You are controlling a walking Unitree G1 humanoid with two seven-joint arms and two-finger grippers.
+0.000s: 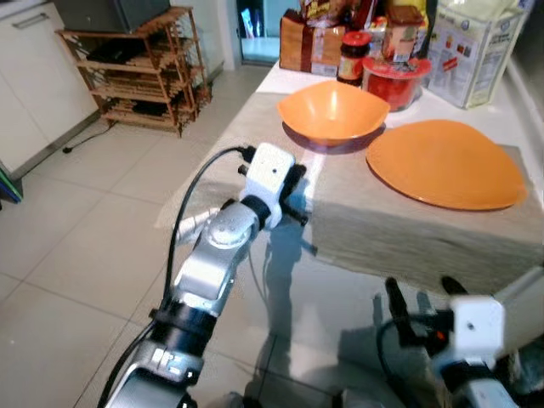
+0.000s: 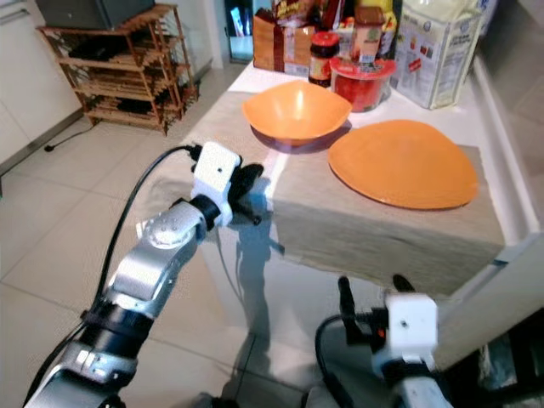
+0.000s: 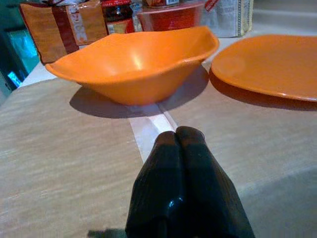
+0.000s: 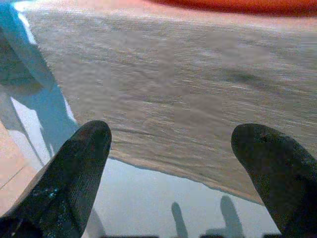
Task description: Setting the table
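An orange bowl [image 1: 333, 110] sits on a beige placemat [image 1: 246, 127] on the white table [image 1: 280, 280]. Beside it, an orange plate [image 1: 444, 161] rests on a second beige placemat [image 1: 408, 229]. My left gripper [image 1: 293, 194] is shut with nothing in it. It hovers low over the near end of the narrow gap between the two mats, a short way in front of the bowl [image 3: 133, 64]. My right gripper [image 1: 422, 293] is open, low in front of the plate's mat, and its fingers [image 4: 74, 163] point at the mat's near edge [image 4: 188, 163].
Behind the bowl and plate stand a red lidded container [image 1: 395, 81], a dark jar [image 1: 353, 55], a brown box [image 1: 308, 42] and a white carton [image 1: 472, 47]. A wooden rack [image 1: 140, 72] stands on the tiled floor [image 1: 76, 229] at the left.
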